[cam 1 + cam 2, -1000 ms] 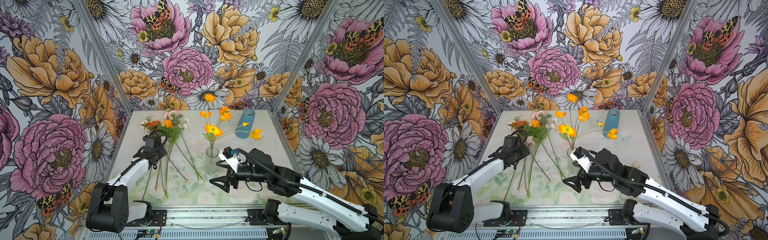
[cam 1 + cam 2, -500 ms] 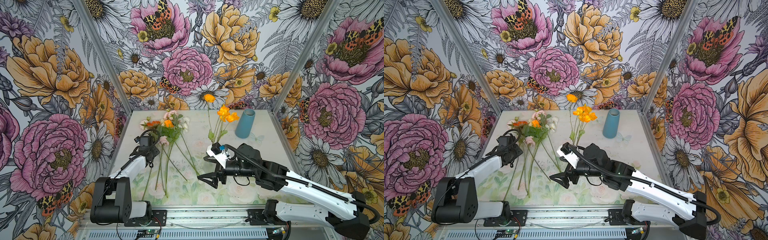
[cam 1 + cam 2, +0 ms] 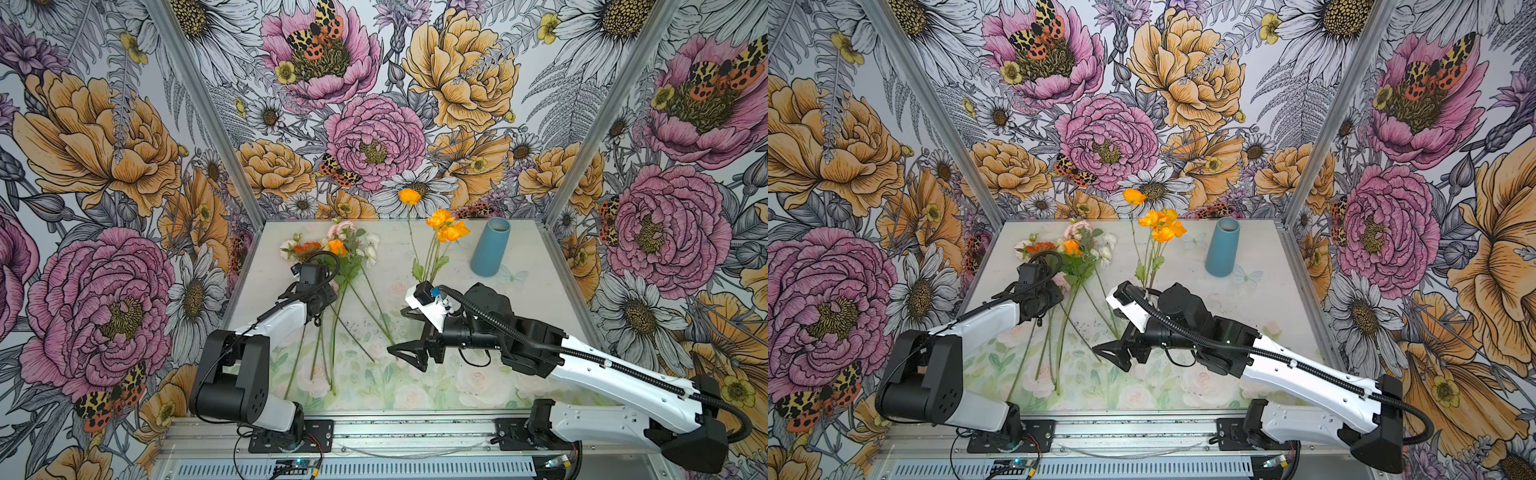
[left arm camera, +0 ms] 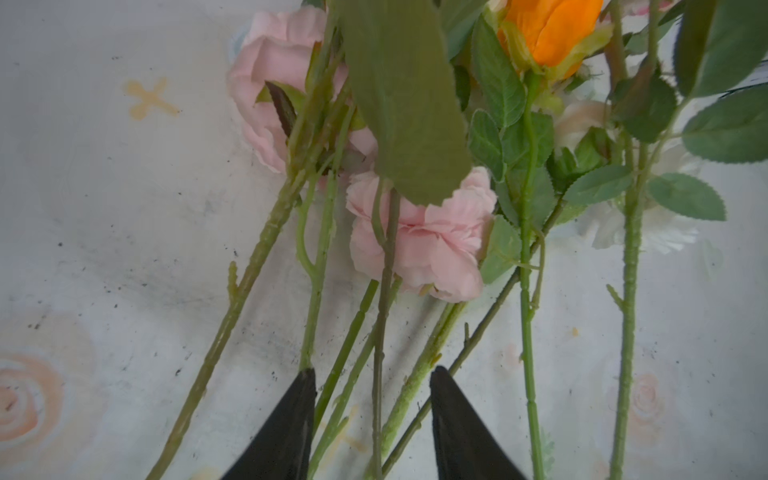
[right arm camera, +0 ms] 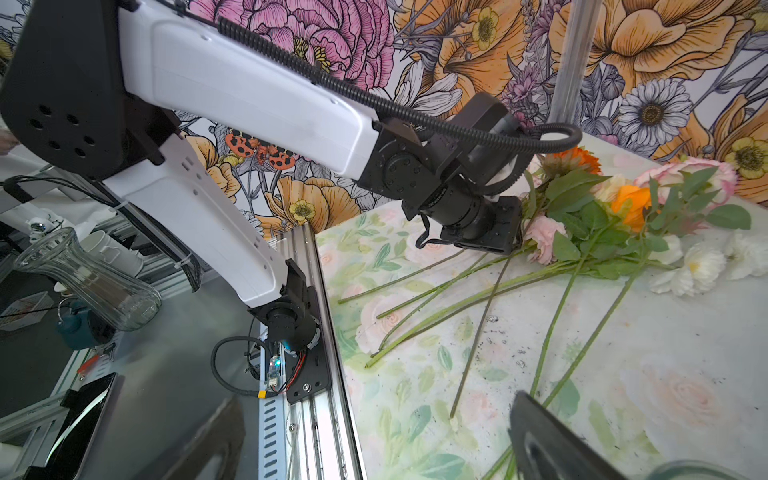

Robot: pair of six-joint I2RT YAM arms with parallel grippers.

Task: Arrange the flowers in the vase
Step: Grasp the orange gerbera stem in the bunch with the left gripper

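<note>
The flowers [image 3: 349, 266] lie in a loose bunch on the worktop [image 3: 540, 299], left of the middle, with their stems crossing. The left gripper [image 4: 372, 374] is low over them. Its jaws stand partly apart with several stems between, and nothing looks clamped. It may take several stems together, or catch a crossing one and drag the bunch. The right gripper [image 3: 406, 358] is wide open and empty, high above the worktop, well clear of the stems. The vase holding the orange poppies [image 3: 446, 226] is hidden behind the right arm in both top views. A blue vase [image 3: 490, 247] stands further back.
</note>
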